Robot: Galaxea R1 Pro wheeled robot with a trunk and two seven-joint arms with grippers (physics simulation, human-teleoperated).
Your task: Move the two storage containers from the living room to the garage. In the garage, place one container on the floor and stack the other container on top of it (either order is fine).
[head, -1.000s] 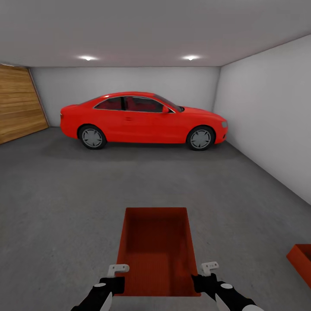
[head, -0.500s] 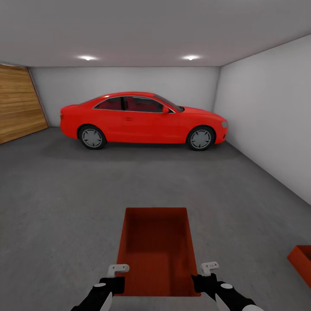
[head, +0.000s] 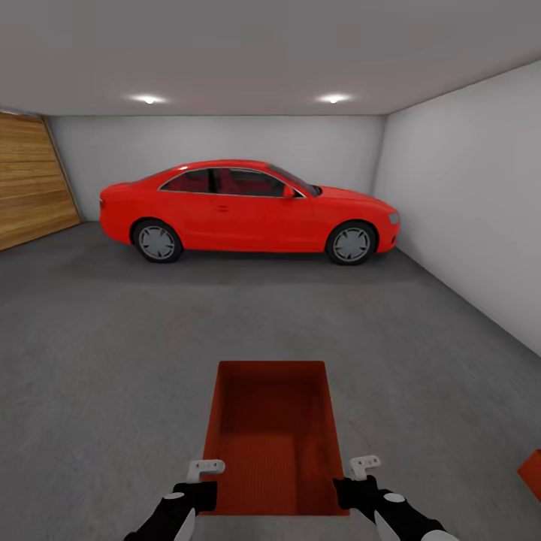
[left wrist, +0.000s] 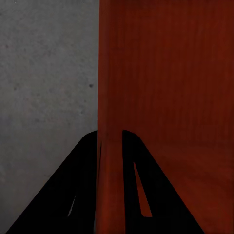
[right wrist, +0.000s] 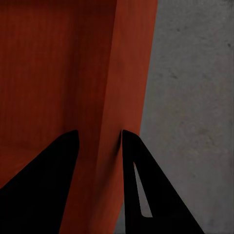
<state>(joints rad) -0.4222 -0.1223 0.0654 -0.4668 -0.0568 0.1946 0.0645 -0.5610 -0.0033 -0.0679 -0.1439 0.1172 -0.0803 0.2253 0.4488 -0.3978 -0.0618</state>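
I am in the garage. One orange-red storage container (head: 270,428) is held low in front of me over the dark grey concrete floor (head: 113,361), its open top facing up. My left gripper (head: 203,481) is shut on its left wall (left wrist: 111,134), a finger on each side. On the opposite wall my right gripper (head: 355,479) is shut in the same way (right wrist: 100,134). A corner of the second storage container (head: 532,473) rests on the floor at the lower right edge of the head view.
A red car (head: 248,210) is parked across the far end of the room. A wood-plank door (head: 30,180) closes the left side and a pale wall (head: 466,203) runs along the right. Bare concrete lies between me and the car.
The whole view has crept forward: the car looks slightly larger, and the second container has slid almost out at the lower right. Both grippers keep their hold.
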